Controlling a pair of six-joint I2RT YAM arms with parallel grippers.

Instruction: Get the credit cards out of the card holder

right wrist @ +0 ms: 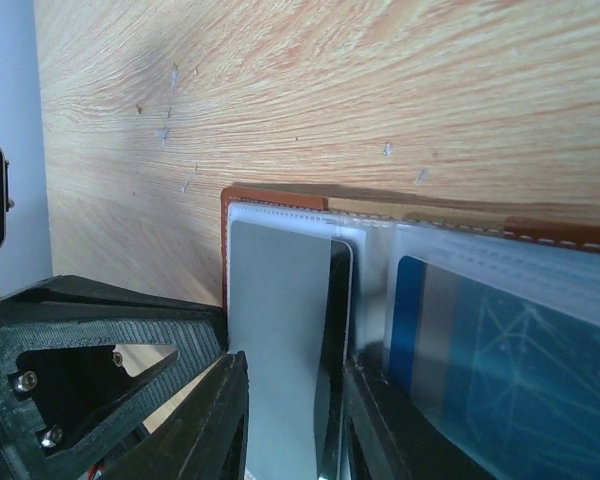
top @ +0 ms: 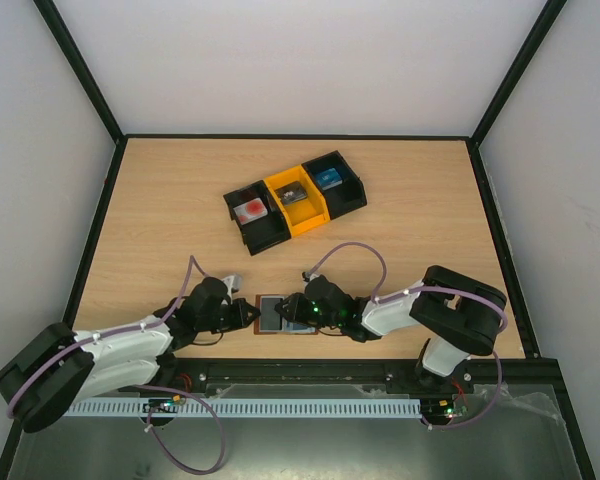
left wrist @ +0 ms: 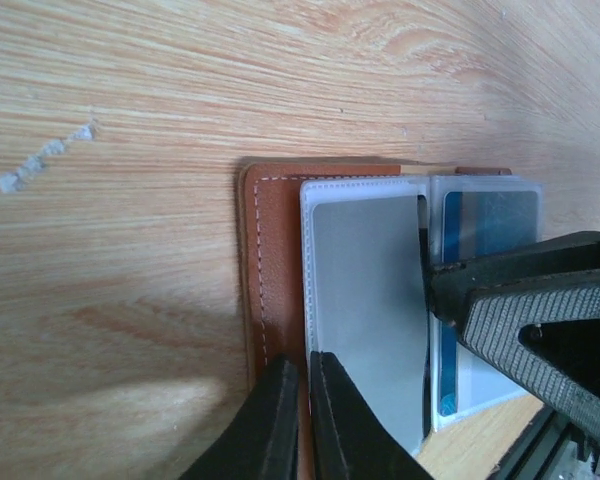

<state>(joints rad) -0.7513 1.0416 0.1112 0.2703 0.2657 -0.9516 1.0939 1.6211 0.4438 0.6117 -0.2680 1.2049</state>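
The card holder (top: pixel 271 313) lay open on the counter (top: pixel 170 210) near its front edge, between both arms. The left pincer (left wrist: pixel 302 368) was closed almost fully, its tips at the grey card's sleeve edge, just inside the holder's brown leather edge. The right pincer (right wrist: pixel 295 365) stood part open, jaws either side of the grey sleeve (right wrist: pixel 280 330) containing the dark grey card (right wrist: pixel 337 340); contact could not be confirmed. The blue card (right wrist: pixel 500 350) sat in the adjacent sleeve.

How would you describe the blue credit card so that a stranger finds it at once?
At the table's near edge a brown card holder lies open. The blue credit card sits in its clear sleeve on the right arm's side; the neighbouring card is grey.
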